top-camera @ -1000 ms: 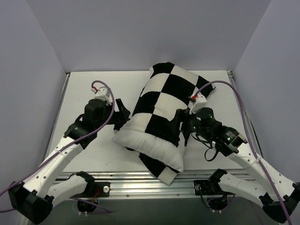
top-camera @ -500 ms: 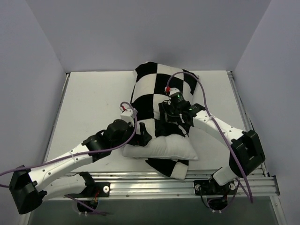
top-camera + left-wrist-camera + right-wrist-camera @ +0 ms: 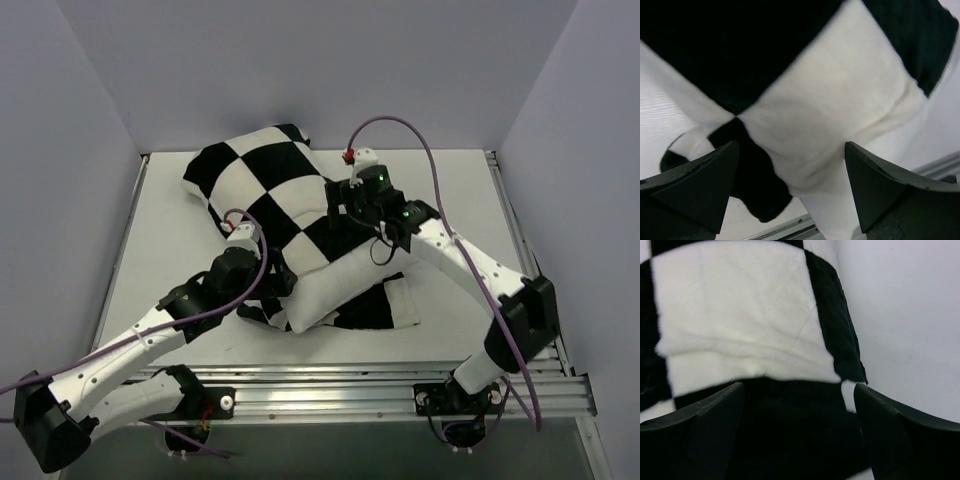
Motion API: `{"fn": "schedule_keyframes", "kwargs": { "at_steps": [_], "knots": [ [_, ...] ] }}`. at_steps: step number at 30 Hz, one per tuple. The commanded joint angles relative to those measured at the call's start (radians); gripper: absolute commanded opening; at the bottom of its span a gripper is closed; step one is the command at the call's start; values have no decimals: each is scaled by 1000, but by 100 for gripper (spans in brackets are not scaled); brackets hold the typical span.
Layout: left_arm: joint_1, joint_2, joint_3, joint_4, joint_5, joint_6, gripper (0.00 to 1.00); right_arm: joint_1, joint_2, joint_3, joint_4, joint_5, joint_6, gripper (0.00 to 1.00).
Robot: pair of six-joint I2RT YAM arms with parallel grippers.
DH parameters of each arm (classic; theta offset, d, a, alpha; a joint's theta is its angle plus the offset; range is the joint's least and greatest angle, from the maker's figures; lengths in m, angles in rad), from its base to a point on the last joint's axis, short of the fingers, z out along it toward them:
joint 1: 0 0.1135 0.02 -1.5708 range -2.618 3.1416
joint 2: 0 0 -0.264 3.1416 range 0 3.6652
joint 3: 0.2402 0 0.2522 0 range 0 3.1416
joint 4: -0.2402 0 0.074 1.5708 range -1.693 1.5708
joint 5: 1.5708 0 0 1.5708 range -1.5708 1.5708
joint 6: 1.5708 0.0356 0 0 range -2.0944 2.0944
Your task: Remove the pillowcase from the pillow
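Observation:
The checkered pillowcase [image 3: 255, 195] lies slantwise on the table, from the far left to the near right. The white pillow [image 3: 335, 285] bulges out of its near end, and a flat checkered flap [image 3: 390, 308] lies beside it. My left gripper [image 3: 278, 288] is at the near left side of that bulge. In the left wrist view its jaws [image 3: 791, 144] stand wide, with the pillowcase [image 3: 740, 50] and smooth white pillow [image 3: 845, 215] between them. My right gripper [image 3: 335, 205] hovers above the case's right side, jaws [image 3: 799, 385] wide over a black square of the pillowcase [image 3: 740, 315].
The white table [image 3: 170, 240] is walled in on the left, right and back. A metal rail [image 3: 330, 385] runs along the near edge. Purple cables [image 3: 400, 135] loop above both arms.
The pillow has swung counterclockwise, so its far end now points to the back left. My right gripper moved towards the back. My left gripper came in to the near end.

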Motion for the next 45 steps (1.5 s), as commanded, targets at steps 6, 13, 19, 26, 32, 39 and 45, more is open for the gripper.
{"fn": "schedule_keyframes", "kwargs": {
  "at_steps": [6, 13, 19, 26, 32, 39, 45],
  "knots": [
    [216, -121, -46, 23, 86, -119, 94, 358, -437, -275, -72, 224, 158, 91],
    [265, -100, -126, 88, 145, -180, 94, 677, -456, -367, -96, 439, 377, 97],
    [286, -63, -197, 162, 201, -202, 94, 724, -329, -407, -59, 471, 460, 99],
    [288, -92, -235, 182, 243, -208, 95, 682, -209, -418, -35, 554, 494, 100],
    [290, -132, -264, 179, 286, -194, 98, 590, -203, -497, 120, 465, 477, 77],
    [287, -132, -316, 266, 356, -176, 100, 513, -275, -510, 157, 382, 392, 0],
    [287, -60, -313, 418, 453, -157, 88, 510, -283, -508, 175, 335, 390, 0]
  ]
}}
